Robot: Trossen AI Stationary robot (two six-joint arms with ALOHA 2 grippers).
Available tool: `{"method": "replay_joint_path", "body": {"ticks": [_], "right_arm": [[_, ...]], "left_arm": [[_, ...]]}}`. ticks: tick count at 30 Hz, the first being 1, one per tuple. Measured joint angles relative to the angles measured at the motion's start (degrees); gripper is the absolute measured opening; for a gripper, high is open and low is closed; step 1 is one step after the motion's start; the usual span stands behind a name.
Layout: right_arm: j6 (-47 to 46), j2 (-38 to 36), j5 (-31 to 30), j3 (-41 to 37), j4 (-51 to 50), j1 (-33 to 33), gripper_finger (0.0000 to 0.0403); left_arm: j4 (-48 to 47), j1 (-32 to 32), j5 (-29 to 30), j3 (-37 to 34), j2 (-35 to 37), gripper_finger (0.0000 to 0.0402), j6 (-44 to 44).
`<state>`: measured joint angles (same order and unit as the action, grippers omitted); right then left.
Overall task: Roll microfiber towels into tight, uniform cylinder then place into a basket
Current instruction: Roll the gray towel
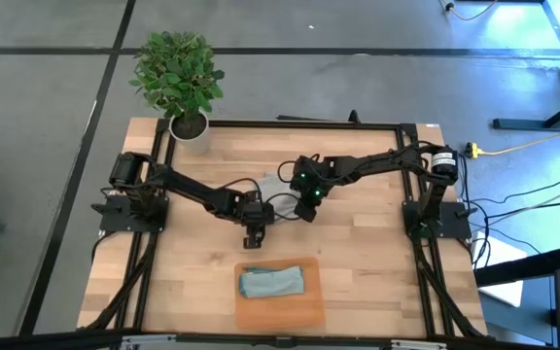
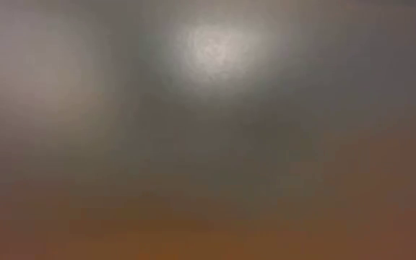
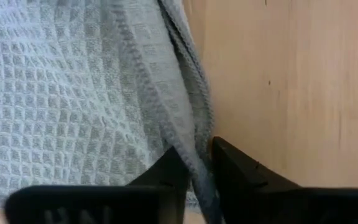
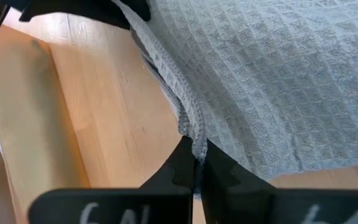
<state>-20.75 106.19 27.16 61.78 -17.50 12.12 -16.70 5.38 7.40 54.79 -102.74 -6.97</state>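
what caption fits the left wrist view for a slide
Left gripper pinches the hemmed edge of the grey towel over the wooden table.

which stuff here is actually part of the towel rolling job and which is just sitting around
Part of the job:
- grey towel, mid-table, its hem pinched by both end effectors
- left end effector, shut on the hem
- right end effector, shut on the hem
- blue-teal towel, rolled, lying in the basket
- orange basket, at the table's near edge

Just sitting around:
- potted plant, at a far table corner
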Motion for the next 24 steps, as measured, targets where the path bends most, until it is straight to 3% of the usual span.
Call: {"method": "replay_joint_path", "body": {"ticks": [4,10,19,24], "right_arm": [[0.00,0.00,0.01,0.00,-0.18,0.00,0.0008],[0.26,0.02,1.92,0.07,-1.15,-0.03,0.0009],[1.75,-0.96,7.61,1.97,-4.78,-0.06,0.0009],[0.84,-0.96,2.90,3.78,-7.38,0.20,0.0009]], "left_arm": [[0.03,-0.20,-1.52,0.02,0.00,0.0009,-0.17],[-1.68,-2.51,-10.24,0.18,1.33,0.0001,-0.43],[-14.01,-7.12,-24.77,6.22,2.20,0.0000,4.50],[-16.21,-9.12,-24.15,8.02,2.14,0.0000,6.63]]}}
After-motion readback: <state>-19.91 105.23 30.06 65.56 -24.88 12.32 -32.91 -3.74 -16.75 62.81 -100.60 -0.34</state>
